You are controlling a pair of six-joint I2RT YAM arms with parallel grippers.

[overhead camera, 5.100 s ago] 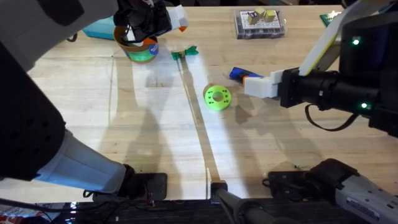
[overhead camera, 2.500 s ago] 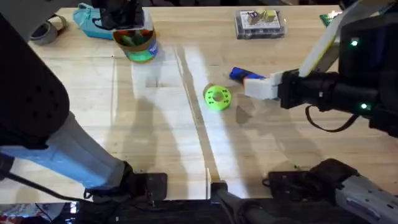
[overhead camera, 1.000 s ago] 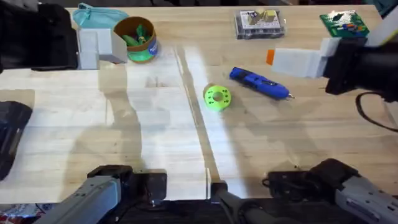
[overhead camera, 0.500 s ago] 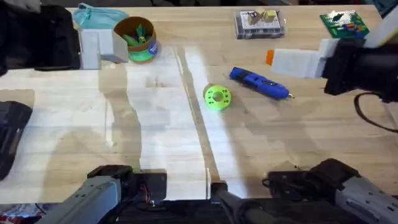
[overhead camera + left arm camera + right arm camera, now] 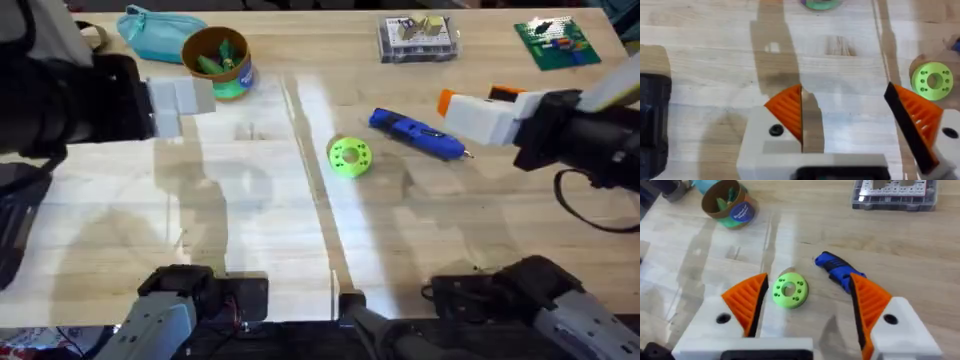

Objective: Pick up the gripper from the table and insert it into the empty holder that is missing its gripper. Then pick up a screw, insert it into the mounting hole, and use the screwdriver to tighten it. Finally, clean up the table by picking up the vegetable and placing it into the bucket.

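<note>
Bare tabletop between empty spread left pincers, green ring between empty spread right ones

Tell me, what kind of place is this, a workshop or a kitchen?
Most likely a workshop or robotics test bench. A blue screwdriver lies on a pale wooden table, a clear parts box and a green circuit board sit at the far edge, and two robot arms work over it.

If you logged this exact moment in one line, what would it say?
left gripper: open, empty | right gripper: open, empty | vegetable: in bucket | screwdriver: on table
</note>
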